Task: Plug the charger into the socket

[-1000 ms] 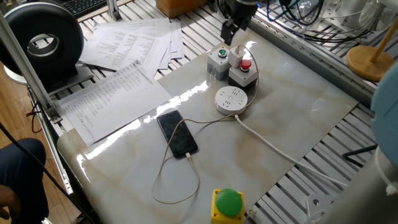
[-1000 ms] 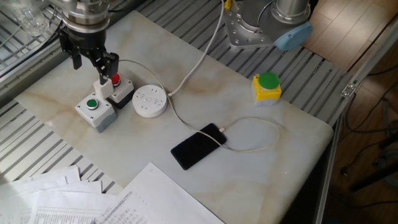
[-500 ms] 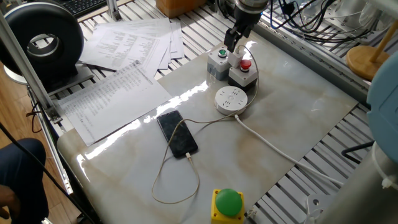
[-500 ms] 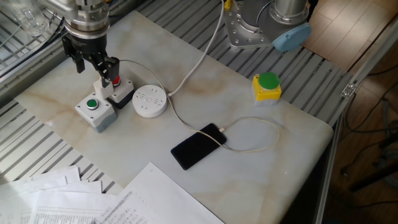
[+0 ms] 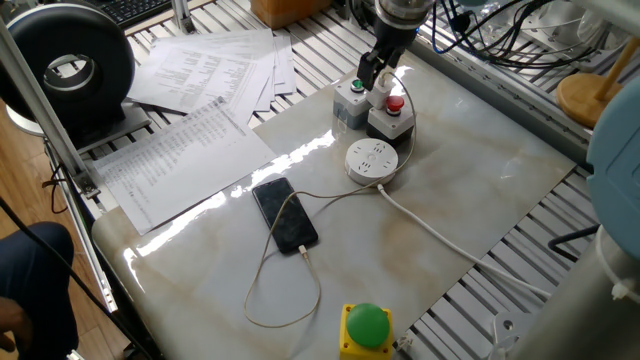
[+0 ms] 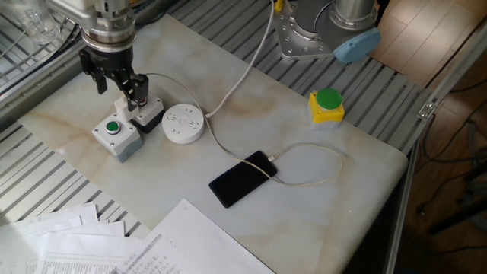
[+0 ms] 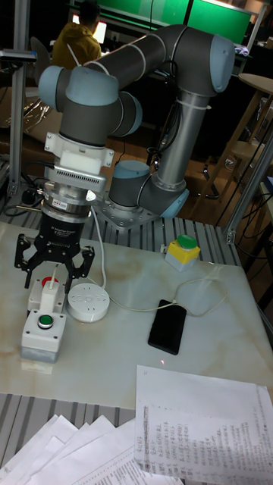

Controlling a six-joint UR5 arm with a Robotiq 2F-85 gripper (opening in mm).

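Note:
The charger (image 5: 381, 93) is a small white cube standing between two button boxes at the far side of the table. Its thin white cable (image 5: 262, 262) runs to a black smartphone (image 5: 285, 215). My gripper (image 5: 374, 82) hangs right over the charger, open, one finger on each side of the cube and not closed on it. In the tall fixed view the gripper (image 7: 51, 271) shows both fingers spread wide. The socket (image 5: 372, 160) is a round white puck with a thick white cord, just in front of the button boxes; it also shows as the socket (image 6: 185, 123).
A grey box with a green button (image 5: 350, 100) and a black box with a red button (image 5: 392, 118) flank the charger. A yellow box with a green dome button (image 5: 365, 328) stands at the near edge. Loose papers (image 5: 190, 110) lie at the left.
The gripper has come down and shifted slightly, from above and behind the button boxes to straddling the charger. The charger, socket and phone have not moved.

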